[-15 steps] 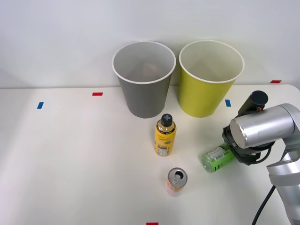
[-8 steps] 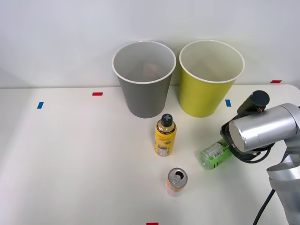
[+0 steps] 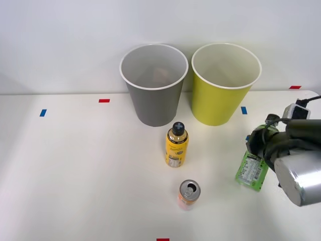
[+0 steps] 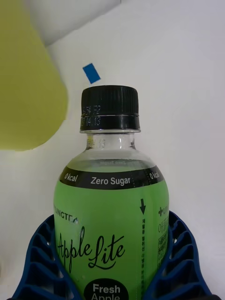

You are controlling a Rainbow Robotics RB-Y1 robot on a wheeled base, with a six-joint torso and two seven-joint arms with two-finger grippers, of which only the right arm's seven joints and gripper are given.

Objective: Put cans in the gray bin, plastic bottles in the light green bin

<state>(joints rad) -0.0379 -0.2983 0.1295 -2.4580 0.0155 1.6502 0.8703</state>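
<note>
The right tool pinches the bright green see-through plastic bottle (black screw cap) between blue ribbed fingers. It hangs over the white desk, near the tall yellow-green plastic bin.

A yellow bottle with a black cap stands upright on the white table, among small red and blue tape marks.
</note>
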